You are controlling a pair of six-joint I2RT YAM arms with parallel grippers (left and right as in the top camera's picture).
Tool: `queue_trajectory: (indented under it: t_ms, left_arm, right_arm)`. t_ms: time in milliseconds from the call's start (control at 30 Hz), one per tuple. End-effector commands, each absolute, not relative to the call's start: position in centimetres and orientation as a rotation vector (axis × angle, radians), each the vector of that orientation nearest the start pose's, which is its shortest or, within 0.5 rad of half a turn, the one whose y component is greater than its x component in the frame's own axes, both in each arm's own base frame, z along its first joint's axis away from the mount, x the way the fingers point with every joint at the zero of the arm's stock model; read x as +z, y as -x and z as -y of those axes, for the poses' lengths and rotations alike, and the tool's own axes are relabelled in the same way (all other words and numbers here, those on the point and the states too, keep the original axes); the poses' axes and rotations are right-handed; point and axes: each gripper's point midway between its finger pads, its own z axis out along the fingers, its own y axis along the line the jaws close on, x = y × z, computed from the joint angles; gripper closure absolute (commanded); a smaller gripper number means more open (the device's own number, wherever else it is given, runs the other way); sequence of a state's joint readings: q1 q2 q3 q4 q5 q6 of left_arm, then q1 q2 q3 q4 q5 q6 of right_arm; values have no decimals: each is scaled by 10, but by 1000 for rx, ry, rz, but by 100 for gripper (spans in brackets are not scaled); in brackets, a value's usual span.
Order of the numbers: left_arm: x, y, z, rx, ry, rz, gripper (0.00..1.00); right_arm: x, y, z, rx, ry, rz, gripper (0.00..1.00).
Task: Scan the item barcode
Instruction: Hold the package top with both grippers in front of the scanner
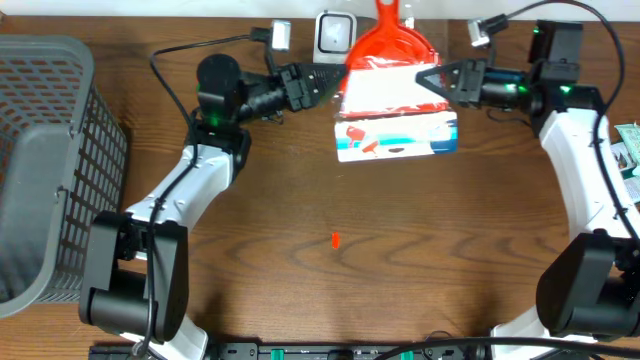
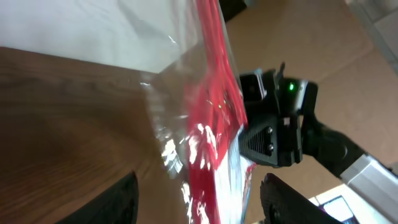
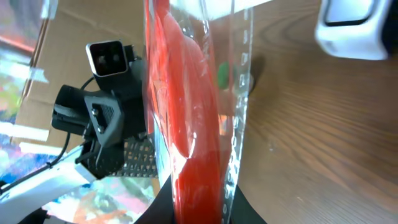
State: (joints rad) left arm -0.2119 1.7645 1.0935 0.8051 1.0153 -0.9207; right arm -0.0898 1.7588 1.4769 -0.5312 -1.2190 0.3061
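Red plastic shows through a clear pack (image 1: 395, 110), a dustpan sealed with a white and blue card, held above the wooden table (image 1: 300, 210) at the far middle of the scene. Your two arms meet it from either side.

Your right gripper (image 1: 430, 80) comes in from the right and pinches the pack's right edge, jaws pressed together on the film. In the right wrist view the pack stands edge-on, rising straight out from between the fingers.

Your left gripper (image 1: 325, 84) reaches in from the left, its tip at the pack's left edge. In the left wrist view its fingers (image 2: 118, 202) are spread, with the thin pack edge-on between them and not clamped.

A white scanner (image 1: 335, 33) sits on the table just beyond the pack's far left corner, close to it. No barcode can be made out in any view.

A grey mesh basket (image 1: 40, 170) stands at the far left edge. A small red scrap (image 1: 335, 239) lies on the table nearer to you, well apart from the pack.
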Motion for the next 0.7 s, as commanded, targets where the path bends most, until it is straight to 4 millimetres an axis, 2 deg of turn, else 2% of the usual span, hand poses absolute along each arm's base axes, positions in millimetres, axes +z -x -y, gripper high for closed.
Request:
queue_trajectory:
  t_ms: [0, 667]
  left_arm:
    - [305, -420, 235, -1606, -389, -1676, 38]
    - [305, -420, 235, -1609, -383, -1679, 38]
  right_arm:
    - [273, -423, -117, 1523, 225, -2106, 99]
    - [272, -422, -117, 1517, 235, -2103, 99]
